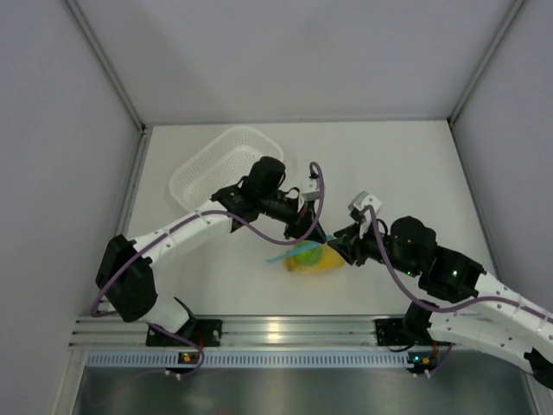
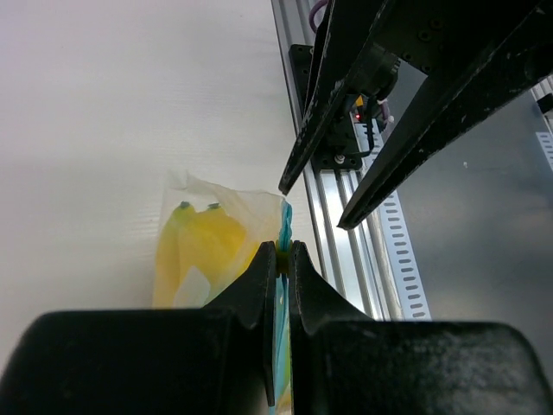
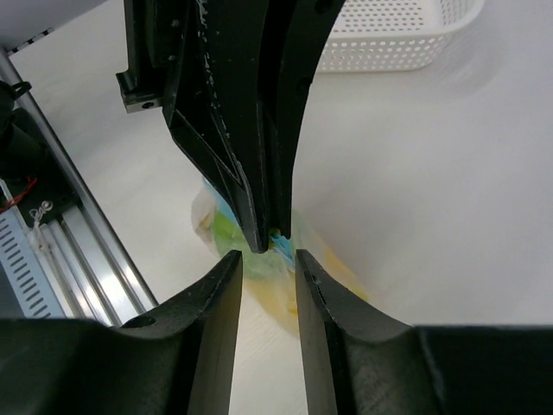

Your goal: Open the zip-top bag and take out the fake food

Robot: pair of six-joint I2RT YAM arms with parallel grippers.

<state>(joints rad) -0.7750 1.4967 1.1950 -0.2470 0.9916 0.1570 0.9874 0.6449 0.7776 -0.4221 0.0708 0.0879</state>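
The left gripper pinches the zip-top bag by its strip, so the right gripper, jaws parted beside the bag, should next grip the opposite lip.

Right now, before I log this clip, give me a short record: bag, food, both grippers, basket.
bag: held up off the table by the left gripper
zip strip: blue, pinched; cannot tell if it is parted
food: inside the bag; yellow and green show through
left gripper: shut on the zip strip
right gripper: open, close to the strip, holding nothing
basket: apart from the bag, at the table's far left
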